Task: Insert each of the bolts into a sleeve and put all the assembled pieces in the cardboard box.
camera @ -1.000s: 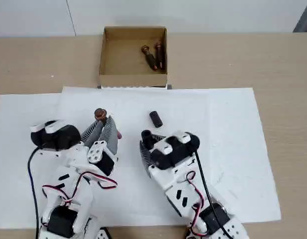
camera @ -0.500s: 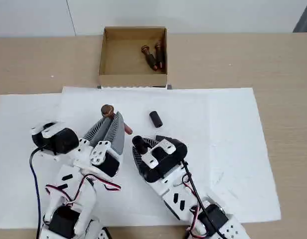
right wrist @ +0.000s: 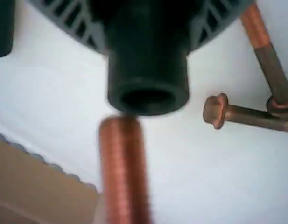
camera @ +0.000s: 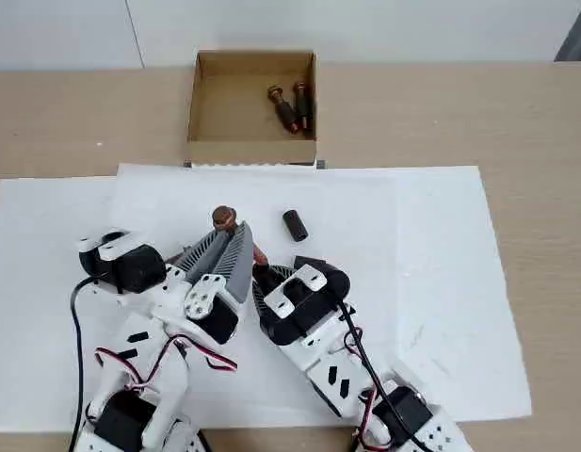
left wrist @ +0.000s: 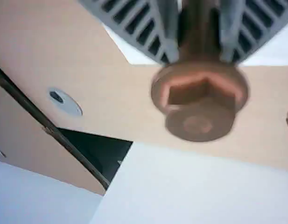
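The left gripper, clamped on the bolt, had swung right over the paper, bringing the bolt's tip just before the mouth of the sleeve clasped in the right gripper

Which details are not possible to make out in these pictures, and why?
1. High view: whether the tip of the bolt touches the sleeve; too small.
2. Left wrist view: the bolt's shank, hidden behind its blurred head.
3. Right wrist view: the far end of a loose bolt, cut off by the edge.
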You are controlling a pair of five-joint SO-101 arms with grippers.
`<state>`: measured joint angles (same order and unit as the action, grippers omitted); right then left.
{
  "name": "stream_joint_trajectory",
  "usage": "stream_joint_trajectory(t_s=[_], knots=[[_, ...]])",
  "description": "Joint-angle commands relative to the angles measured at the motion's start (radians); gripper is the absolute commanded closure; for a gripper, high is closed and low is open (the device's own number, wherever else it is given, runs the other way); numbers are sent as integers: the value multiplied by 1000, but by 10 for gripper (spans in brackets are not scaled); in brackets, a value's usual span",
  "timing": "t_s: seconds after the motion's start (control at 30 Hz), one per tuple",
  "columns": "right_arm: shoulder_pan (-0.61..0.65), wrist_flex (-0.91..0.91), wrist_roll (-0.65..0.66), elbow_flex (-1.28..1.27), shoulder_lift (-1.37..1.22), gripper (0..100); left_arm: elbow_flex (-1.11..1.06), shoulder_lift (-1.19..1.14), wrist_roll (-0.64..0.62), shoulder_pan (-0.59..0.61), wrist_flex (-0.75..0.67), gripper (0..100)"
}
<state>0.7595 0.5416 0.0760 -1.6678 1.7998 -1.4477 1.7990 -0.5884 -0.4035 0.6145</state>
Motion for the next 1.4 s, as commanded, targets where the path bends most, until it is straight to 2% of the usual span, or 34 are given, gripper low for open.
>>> stream_joint_trajectory(t_s=[0.0, 0.1, 0.53, 0.8, 1.07, 1.37], knots=[[4, 2, 11, -15, 8, 996, 25, 18, 2, -2, 2, 995], [2, 2, 11, -15, 8, 996, 25, 18, 34, -2, 2, 995], [-41, 1, 40, -15, 8, 996, 24, 17, 35, -8, 2, 995], [-35, -62, 46, -15, 8, 996, 16, 15, 35, -8, 3, 995], [-35, -67, 46, -15, 8, 996, -19, 15, 35, -11, 72, 995], [-35, -68, 46, -15, 8, 996, -44, 15, 35, -155, 183, 995]])
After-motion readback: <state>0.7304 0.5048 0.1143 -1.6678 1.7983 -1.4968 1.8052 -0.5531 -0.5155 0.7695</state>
